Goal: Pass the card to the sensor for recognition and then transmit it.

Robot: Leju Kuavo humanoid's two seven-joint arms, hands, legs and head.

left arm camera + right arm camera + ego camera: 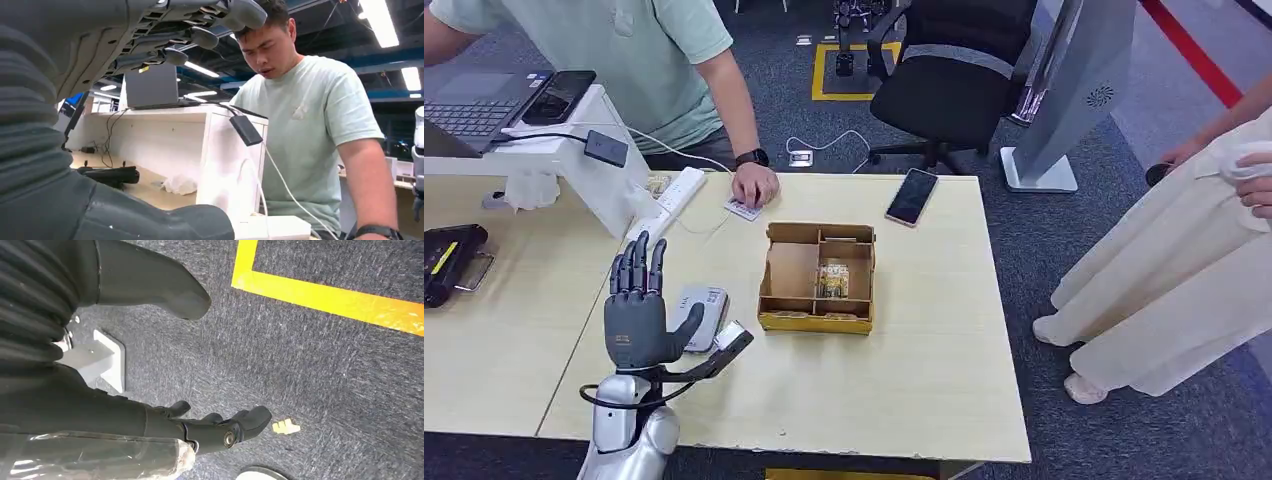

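Head view: the left hand (636, 318) is raised over the table (924, 380), fingers straight and apart, holding nothing; the grey sensor (704, 312) lies just beside it at 3 o'clock, partly hidden by the thumb; the card (744, 209) rests near the table's far edge at 1 o'clock from the hand, under a person's hand (755, 184); a cardboard compartment box (817, 277) sits between card and near edge, and a phone (912, 196) lies at 2 o'clock from the box.

Left wrist view: the left hand's fingers (200, 37) extend open and empty before a white stand (220, 165) carrying a laptop (151, 86); the person leans in behind it.

Right wrist view: the right hand (210, 427) hangs over grey carpet (310, 360) beside yellow floor tape (330, 292), fingers loosely apart, holding nothing.

Risk, as judged: the card lies flat and thin, so fingertips may slide over it or push it off the far edge; reaching while the person's hand covers it invites contact; a low reach may knock the sensor or the box.
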